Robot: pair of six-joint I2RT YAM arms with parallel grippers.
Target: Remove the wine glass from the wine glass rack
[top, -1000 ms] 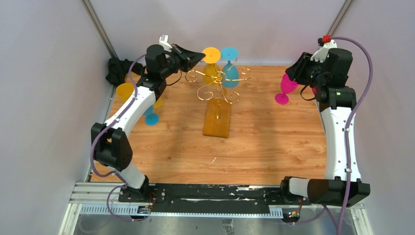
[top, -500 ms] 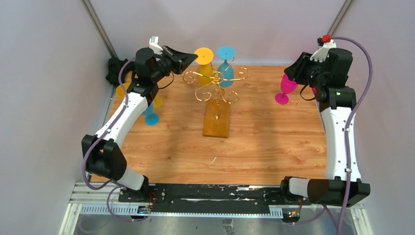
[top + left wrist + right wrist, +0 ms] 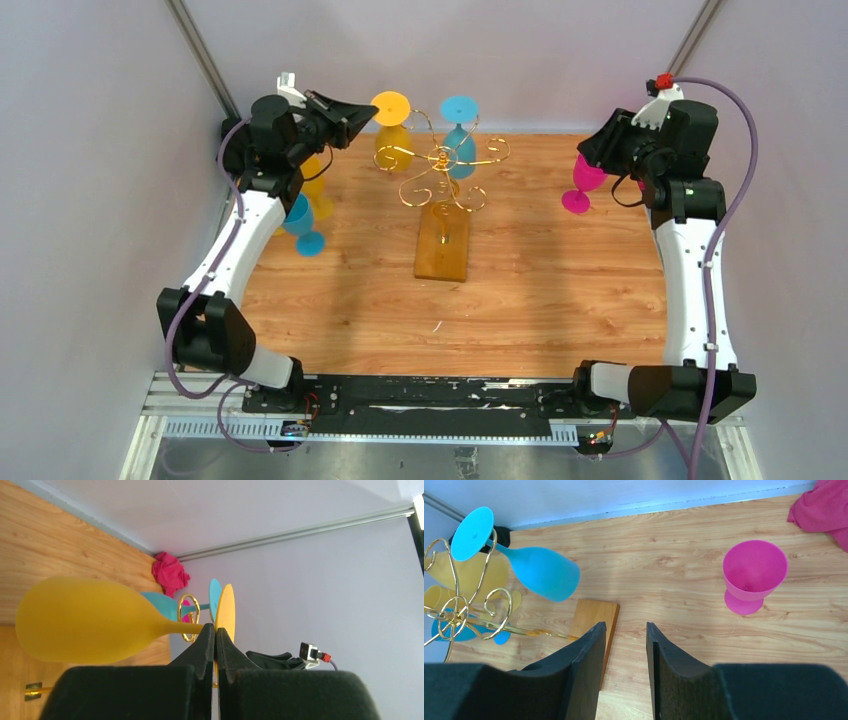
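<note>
— Left hand (image 3: 214,630), item one: fingers pressed together on the stem of the yellow wine glass (image 3: 95,620), just under its foot. Where does that leave it?
— Glass inverted, foot up, at the left scroll arm of the wine glass rack (image 3: 443,250). Whether it hangs clear, you cannot tell from above. Handling: likely light, rigid, smooth-skinned, apt to swivel in your pinch.
— Right hand (image 3: 624,630)?
— Spread, empty, over the tabletop (image 3: 674,570). Best hold for you: the stem, close to the foot
</note>
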